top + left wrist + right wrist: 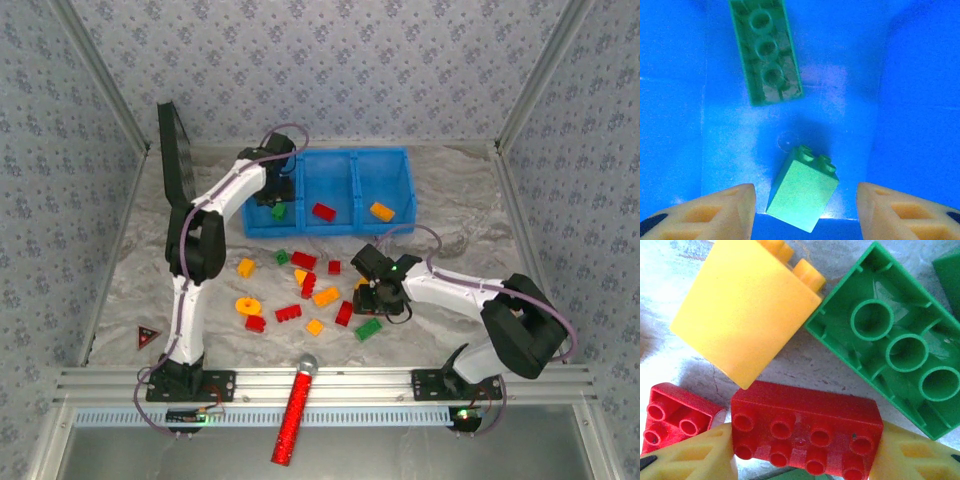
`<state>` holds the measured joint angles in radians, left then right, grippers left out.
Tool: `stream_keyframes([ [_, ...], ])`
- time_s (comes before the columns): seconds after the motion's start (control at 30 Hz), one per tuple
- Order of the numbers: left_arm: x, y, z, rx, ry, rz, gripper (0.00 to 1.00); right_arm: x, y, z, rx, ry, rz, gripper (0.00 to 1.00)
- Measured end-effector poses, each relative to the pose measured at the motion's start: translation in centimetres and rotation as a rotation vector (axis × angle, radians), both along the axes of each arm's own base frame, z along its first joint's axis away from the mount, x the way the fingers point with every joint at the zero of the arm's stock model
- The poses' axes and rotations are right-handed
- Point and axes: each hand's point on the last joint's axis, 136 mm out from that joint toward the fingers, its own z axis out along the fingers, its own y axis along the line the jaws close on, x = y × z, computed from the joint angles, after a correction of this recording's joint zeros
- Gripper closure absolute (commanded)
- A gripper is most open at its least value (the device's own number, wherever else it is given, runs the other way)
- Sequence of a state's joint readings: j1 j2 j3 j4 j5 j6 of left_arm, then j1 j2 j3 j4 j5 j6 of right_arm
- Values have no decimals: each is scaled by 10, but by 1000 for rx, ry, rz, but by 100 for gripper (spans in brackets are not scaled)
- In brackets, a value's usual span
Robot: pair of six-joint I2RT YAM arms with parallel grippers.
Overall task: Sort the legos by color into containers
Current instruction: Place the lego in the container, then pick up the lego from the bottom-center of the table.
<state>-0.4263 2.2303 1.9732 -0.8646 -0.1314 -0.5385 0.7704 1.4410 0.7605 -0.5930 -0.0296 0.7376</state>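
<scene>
The blue tray (380,153) stands at the far side of the surface (470,230), with its three compartments side by side. The left hand (283,182) hangs over the left compartment (260,218). In the left wrist view its two fingers (715,210) are wide apart and hold nothing. Between them a small green brick (802,192) lies tilted on the blue floor, and as far as I can see it touches neither finger. Beyond it a long green brick (767,50) lies with its hollow underside up. The middle compartment (335,185) holds a red brick (323,211), and the right compartment (395,185) holds an orange brick (381,211).

The right hand (385,300) is low over the loose legos (326,296) near the middle of the surface. In the right wrist view its fingers (695,455) lie against the two short ends of a red eight-stud brick (807,432), so this hand is clamped on it. The brick has its studs up. Just beside it there is a small red brick (675,417). A yellow brick (745,315) lies on its side, and a green upturned brick (890,370) touches its corner.

Further left on the surface lies a yellow ring (247,305), near more red, green and orange pieces. A red glittery cylinder (295,410) lies across the rail at the near edge. A black panel (175,155) stands at the far left.
</scene>
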Motion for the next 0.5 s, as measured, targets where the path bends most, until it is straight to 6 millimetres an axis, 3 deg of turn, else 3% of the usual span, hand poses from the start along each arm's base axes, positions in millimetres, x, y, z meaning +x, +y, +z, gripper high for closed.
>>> stream_keyframes([
  [0.13, 0, 0, 14, -8, -22, -6, 42, -2, -4, 3, -23, 1, 15, 58],
  [0.23, -1, 0, 37, -26, -62, -8, 41, -1, -6, 10, -31, -9, 27, 59],
  [0.5, -14, 7, 137, -100, -249, -21, 39, 11, 1, 41, -23, -55, 62, 59],
])
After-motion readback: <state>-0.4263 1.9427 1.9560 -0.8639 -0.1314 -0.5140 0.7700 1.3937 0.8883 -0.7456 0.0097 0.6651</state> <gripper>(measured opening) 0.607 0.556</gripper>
